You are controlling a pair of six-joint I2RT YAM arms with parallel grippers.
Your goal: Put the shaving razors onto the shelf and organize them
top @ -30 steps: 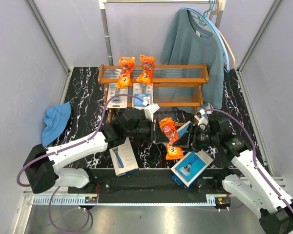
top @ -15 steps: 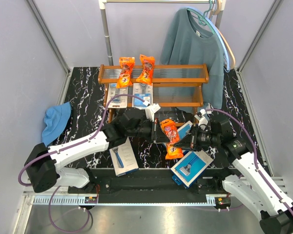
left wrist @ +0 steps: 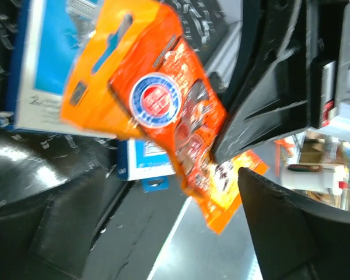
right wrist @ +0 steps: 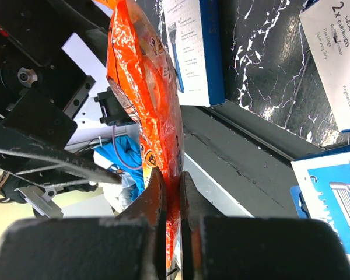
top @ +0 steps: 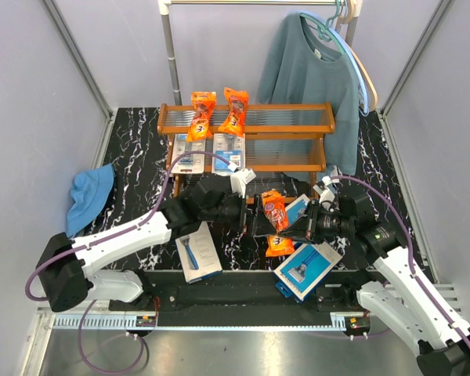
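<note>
One orange razor bag (top: 275,222) has just been passed between the arms. A second ago it was pinched by the left gripper (top: 256,218), whose fingers are now spread wide. It is now clamped, seemingly near its lower half, in the closed right gripper (right wrist: 170,178) and held above the table (top: 133,157), in front of the shelf (top: 298,108). The handover is judged complete, so the bag can be carried to the rack.

Two orange bags (top: 201,115) are laid on the top tier and two blister cards (top: 186,154) on the middle one. The lowest tier is largely hidden by the arms. Three blue boxes (top: 198,252) are left on the table.
</note>
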